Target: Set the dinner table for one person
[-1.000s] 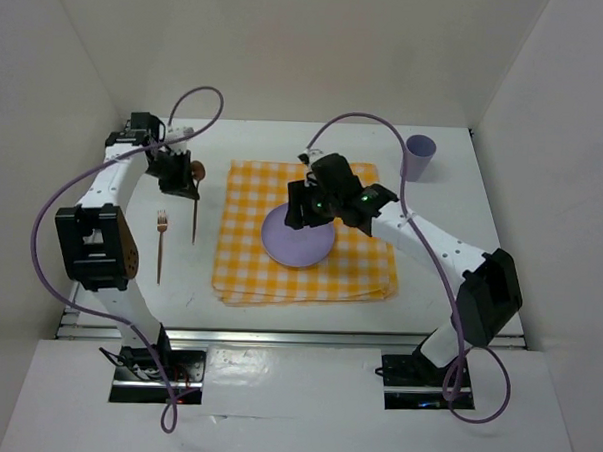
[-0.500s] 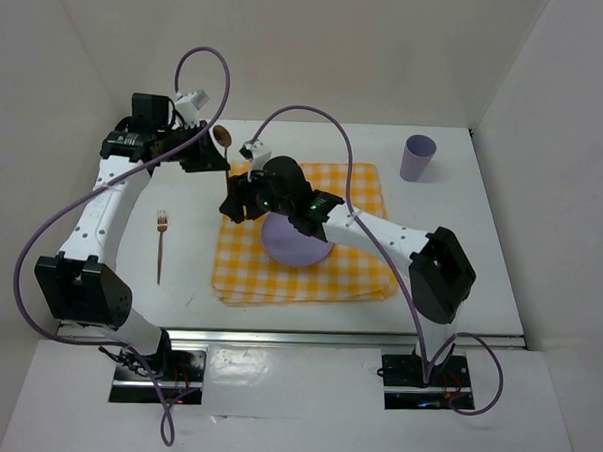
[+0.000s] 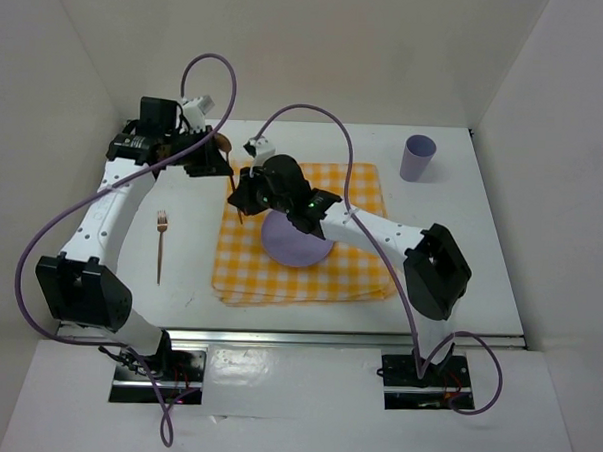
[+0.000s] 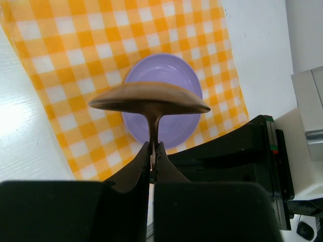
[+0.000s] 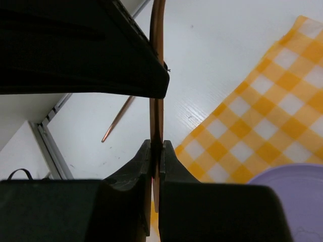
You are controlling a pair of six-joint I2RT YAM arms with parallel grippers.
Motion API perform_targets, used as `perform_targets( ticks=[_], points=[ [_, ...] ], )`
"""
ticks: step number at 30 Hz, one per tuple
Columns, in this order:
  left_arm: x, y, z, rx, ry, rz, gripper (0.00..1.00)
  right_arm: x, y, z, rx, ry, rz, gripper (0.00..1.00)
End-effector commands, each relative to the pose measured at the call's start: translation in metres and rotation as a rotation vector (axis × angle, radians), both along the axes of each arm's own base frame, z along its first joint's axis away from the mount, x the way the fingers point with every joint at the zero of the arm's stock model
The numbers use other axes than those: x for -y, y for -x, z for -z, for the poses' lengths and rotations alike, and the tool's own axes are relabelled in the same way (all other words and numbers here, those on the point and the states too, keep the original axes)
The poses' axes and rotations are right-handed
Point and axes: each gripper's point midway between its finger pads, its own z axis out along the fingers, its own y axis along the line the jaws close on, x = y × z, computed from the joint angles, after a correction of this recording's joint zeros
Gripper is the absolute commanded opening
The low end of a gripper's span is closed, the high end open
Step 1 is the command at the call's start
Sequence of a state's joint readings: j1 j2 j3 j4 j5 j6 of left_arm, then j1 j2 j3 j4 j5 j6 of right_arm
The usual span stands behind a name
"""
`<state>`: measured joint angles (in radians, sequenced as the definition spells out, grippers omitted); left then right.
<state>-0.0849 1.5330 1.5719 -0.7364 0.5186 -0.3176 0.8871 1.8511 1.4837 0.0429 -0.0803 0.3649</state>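
Left pincer (image 4: 153,151) is pinching shut on the spoon (image 4: 150,98) at its neck, just under the bowl, and right pincer (image 5: 156,148) is clamping the same handle farther down. That spoon is hanging off the desk (image 3: 462,223), above the checked cloth (image 3: 360,269) at its far-left corner, its long axis running from 1 pincer to the other.

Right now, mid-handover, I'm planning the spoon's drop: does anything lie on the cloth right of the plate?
Nothing visible does. The checked cloth right of the plate shows bare, though the right arm hangs over part of it. The cup stands off the cloth. Left gripper and right gripper both pinch the spoon.
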Motion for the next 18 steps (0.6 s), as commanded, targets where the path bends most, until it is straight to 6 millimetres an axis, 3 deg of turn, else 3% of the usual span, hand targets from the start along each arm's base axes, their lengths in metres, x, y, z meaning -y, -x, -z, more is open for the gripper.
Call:
perform_targets(
  ticks=[1, 4, 6, 7, 8, 10, 11, 13, 15, 18],
  points=[
    [0.007, 0.001, -0.016, 0.059, 0.009, 0.015, 0.00, -0.008, -0.001, -0.051, 0.081, -0.111, -0.008, 0.00],
    [0.010, 0.002, -0.013, 0.069, 0.007, 0.059, 0.00, -0.011, 0.003, -0.046, 0.029, -0.118, -0.018, 0.00],
    [0.014, 0.006, -0.015, 0.068, 0.007, 0.081, 0.09, -0.004, 0.000, -0.042, -0.031, -0.116, -0.021, 0.00],
    [0.013, 0.004, -0.011, 0.063, 0.000, 0.087, 0.23, 0.001, -0.004, -0.043, -0.075, -0.146, -0.027, 0.00],
    [0.014, 0.003, -0.014, 0.073, 0.001, 0.087, 0.30, 0.006, -0.005, -0.033, -0.121, -0.140, -0.022, 0.00],
    [0.013, 0.003, -0.009, 0.065, -0.012, 0.099, 0.44, 0.022, -0.009, -0.031, -0.197, -0.176, -0.016, 0.00],
    [0.013, 0.002, -0.006, 0.055, -0.013, 0.099, 0.56, 0.028, -0.009, -0.016, -0.230, -0.170, -0.012, 0.00],
    [0.009, 0.001, -0.001, 0.045, -0.039, 0.090, 0.63, 0.044, -0.015, -0.019, -0.247, -0.192, 0.007, 0.00],
    [0.004, -0.002, 0.007, 0.038, -0.077, 0.085, 0.75, 0.054, -0.014, -0.006, -0.280, -0.172, 0.012, 0.00],
    [0.001, -0.004, 0.002, 0.054, -0.096, 0.079, 0.76, 0.078, -0.017, 0.007, -0.334, -0.142, 0.045, 0.00]
  ],
)
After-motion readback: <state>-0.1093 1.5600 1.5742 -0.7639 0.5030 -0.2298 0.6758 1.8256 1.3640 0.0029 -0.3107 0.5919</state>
